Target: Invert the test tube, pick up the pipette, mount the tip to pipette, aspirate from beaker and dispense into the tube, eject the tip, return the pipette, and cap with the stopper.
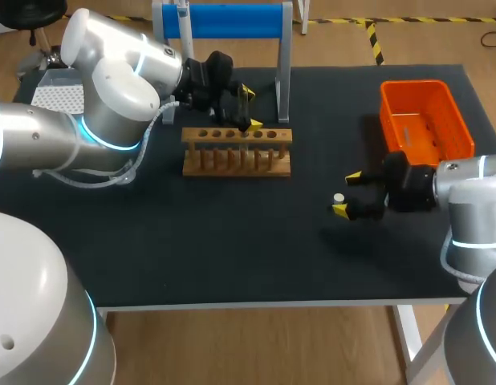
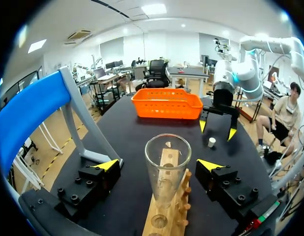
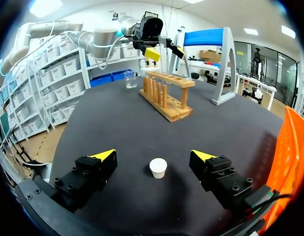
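Jaws standing wide apart on left gripper, flanking without touching the upright test tube sitting in wooden rack near the tabletop's far edge, right gripper hovering, jaws likewise spread, around white stopper near the right edge

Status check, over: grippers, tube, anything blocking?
Left gripper open, straddling test tube, upright in rack, mouth up. Right gripper open either side of stopper on table, no contact. Nothing blocking seen.

Beaker — hidden beneath left arm (head view).
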Available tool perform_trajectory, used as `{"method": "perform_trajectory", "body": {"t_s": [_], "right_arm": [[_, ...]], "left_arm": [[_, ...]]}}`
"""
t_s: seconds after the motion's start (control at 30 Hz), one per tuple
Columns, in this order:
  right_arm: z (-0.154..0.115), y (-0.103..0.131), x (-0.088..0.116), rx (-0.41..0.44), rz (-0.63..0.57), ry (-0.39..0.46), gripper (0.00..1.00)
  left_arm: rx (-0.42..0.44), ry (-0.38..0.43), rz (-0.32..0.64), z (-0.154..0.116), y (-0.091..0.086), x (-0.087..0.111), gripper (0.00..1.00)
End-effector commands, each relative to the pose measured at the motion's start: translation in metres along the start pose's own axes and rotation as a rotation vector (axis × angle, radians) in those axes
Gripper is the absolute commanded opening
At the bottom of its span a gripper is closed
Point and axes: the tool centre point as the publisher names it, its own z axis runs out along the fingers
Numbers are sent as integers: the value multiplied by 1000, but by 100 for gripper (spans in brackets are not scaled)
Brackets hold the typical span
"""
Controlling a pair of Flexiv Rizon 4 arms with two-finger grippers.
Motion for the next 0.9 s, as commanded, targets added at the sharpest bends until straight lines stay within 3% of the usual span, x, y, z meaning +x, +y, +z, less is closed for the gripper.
{"method": "perform_trajectory", "body": {"t_s": [0.03, 0.2, 0.53, 0.6, 0.67, 0.9], "right_arm": [[8, -2, 1, 8, -3, -4, 100], [8, -3, 0, 20, -4, -13, 87], [10, -6, -1, 41, -14, -21, 76], [10, -6, -1, 48, -17, -22, 64], [11, -7, -1, 52, -20, -22, 57], [12, -8, -2, 63, -19, -22, 56]], "left_arm": [[-5, 5, -1, 0, -1, -1, 100], [-5, 5, -1, 0, -1, -1, 100], [-5, 5, -1, 0, -1, -1, 100], [-5, 5, -1, 0, -1, -1, 100], [-5, 5, -1, 0, -1, -1, 100], [-5, 5, -1, 0, -1, -1, 100]]}}
